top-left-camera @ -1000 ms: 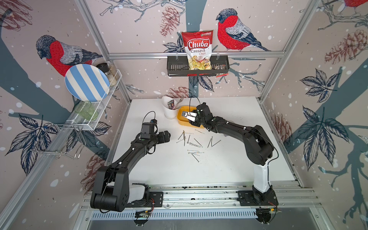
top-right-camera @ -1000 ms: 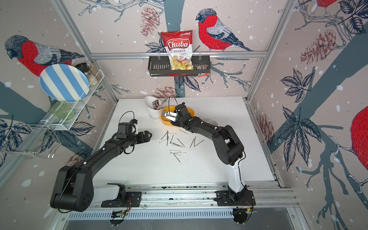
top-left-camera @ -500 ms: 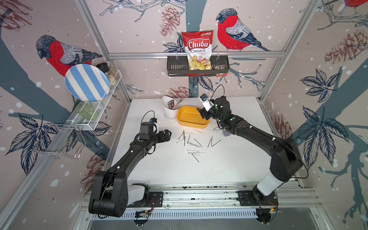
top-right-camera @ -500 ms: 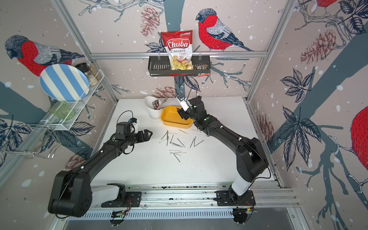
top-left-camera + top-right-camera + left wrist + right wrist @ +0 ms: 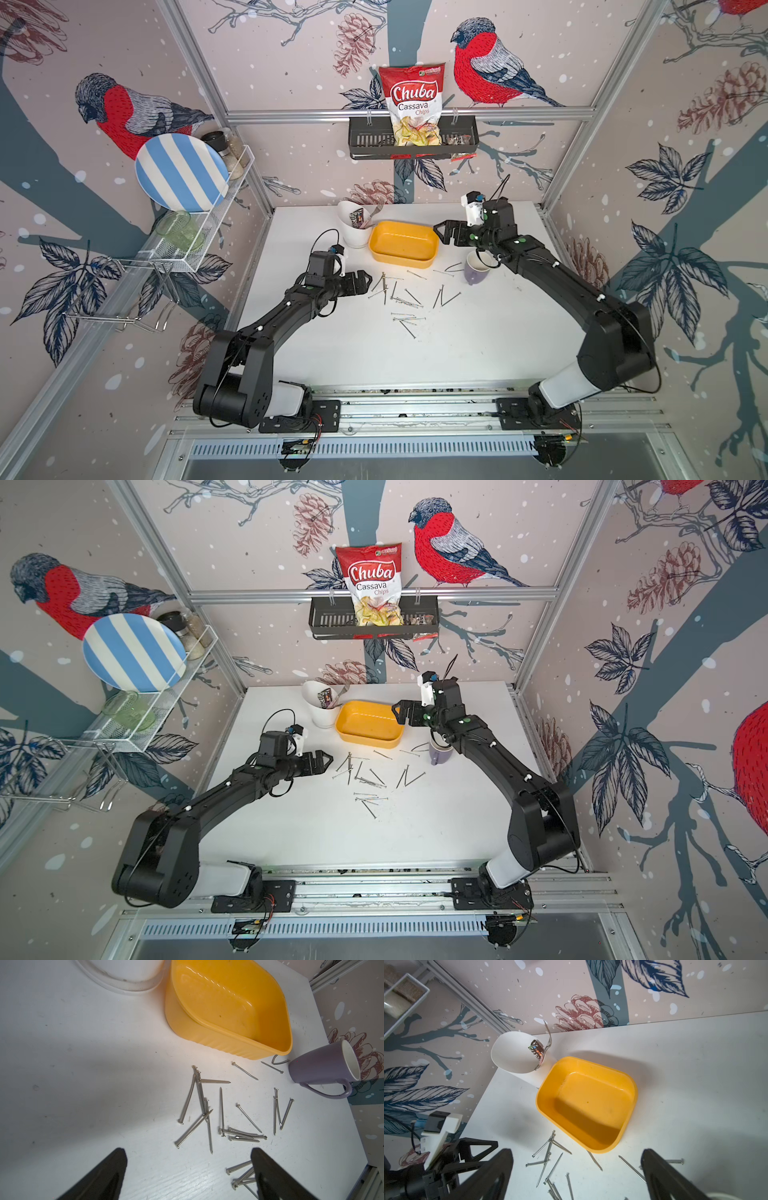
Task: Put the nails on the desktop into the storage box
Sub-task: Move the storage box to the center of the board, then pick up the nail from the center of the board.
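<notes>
The white bench is bare across its near half, from the rail at the arms' bases up to the scatter of nails at its middle. The strip along the right edge is also free. The yellow storage box sits towards the back edge, with a white cutlery cup just beside its left corner. A purple mug stands near its right end, partly under the right forearm.

The left arm reaches in low from the left. The left gripper hangs just beside the leftmost nails, jaws spread wide and holding nothing; in the left wrist view some nails lie close to one finger. The right arm stretches to the back. The right gripper hovers at the box's right end, also wide apart and empty.
</notes>
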`<state>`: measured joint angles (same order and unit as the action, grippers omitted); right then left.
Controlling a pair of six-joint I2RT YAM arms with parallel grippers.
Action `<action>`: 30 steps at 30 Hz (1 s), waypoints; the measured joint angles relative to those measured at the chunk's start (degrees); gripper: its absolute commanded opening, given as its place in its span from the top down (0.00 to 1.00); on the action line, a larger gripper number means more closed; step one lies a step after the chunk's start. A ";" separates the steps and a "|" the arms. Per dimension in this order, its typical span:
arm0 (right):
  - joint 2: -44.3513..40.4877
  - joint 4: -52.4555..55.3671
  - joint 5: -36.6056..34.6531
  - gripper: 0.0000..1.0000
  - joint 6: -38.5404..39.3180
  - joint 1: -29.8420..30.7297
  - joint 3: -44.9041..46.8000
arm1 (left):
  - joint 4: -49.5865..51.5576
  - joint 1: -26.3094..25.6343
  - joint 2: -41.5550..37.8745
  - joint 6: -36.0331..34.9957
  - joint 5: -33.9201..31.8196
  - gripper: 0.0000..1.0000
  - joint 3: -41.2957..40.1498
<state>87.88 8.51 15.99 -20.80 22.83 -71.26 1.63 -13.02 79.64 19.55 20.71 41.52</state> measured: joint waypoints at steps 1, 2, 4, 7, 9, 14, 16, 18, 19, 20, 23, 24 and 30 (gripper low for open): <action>-1.11 -0.74 0.24 0.00 -1.79 -1.07 1.64 | 0.00 -0.63 0.55 0.00 -0.04 0.05 0.33; -1.90 -1.77 1.20 0.00 -3.65 -2.51 3.52 | -0.02 -1.27 1.01 0.00 -0.09 0.05 0.63; -2.40 -3.06 4.24 0.00 -7.93 -5.81 6.97 | -0.09 -2.84 1.88 0.00 -0.20 0.05 1.22; -1.57 -1.09 6.40 0.00 -11.54 -7.43 7.78 | -0.07 -5.49 2.75 -0.02 -1.11 0.05 1.79; -1.49 0.90 6.67 0.01 -12.57 -6.78 7.08 | -0.04 -7.34 3.13 -0.02 -1.75 0.05 2.19; 0.28 9.29 1.33 0.10 -13.79 -2.51 5.09 | 0.37 -12.96 3.91 -0.33 -4.11 0.05 3.65; 1.22 12.79 -0.98 0.18 -14.27 -0.15 5.07 | 0.46 -14.95 3.93 -0.55 -5.60 0.05 4.22; 2.01 15.32 -4.02 0.25 -15.65 2.12 5.53 | 0.61 -16.46 3.96 -1.01 -6.38 0.05 4.79; 2.54 16.59 -5.29 0.28 -16.81 3.28 5.84 | 0.72 -17.14 4.07 -1.20 -7.30 0.05 5.18; 3.08 17.42 -6.25 0.29 -17.51 4.09 6.01 | 0.76 -17.59 4.26 -1.42 -7.48 0.05 5.51; 5.27 19.71 -9.40 0.33 -21.20 6.34 6.75 | 0.92 -18.38 4.83 -1.60 -8.70 0.05 6.05; 5.95 20.33 -10.67 0.33 -22.75 6.88 6.91 | 1.11 -18.56 4.90 -1.62 -8.92 0.05 6.08; 8.28 19.58 -13.18 0.39 -33.16 8.83 9.16 | 2.21 -19.04 4.37 -2.10 -10.05 0.05 6.08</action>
<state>96.16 28.10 2.81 -53.95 31.66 -62.11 3.84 -32.05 84.01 17.45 10.66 47.59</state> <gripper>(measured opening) 0.609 0.950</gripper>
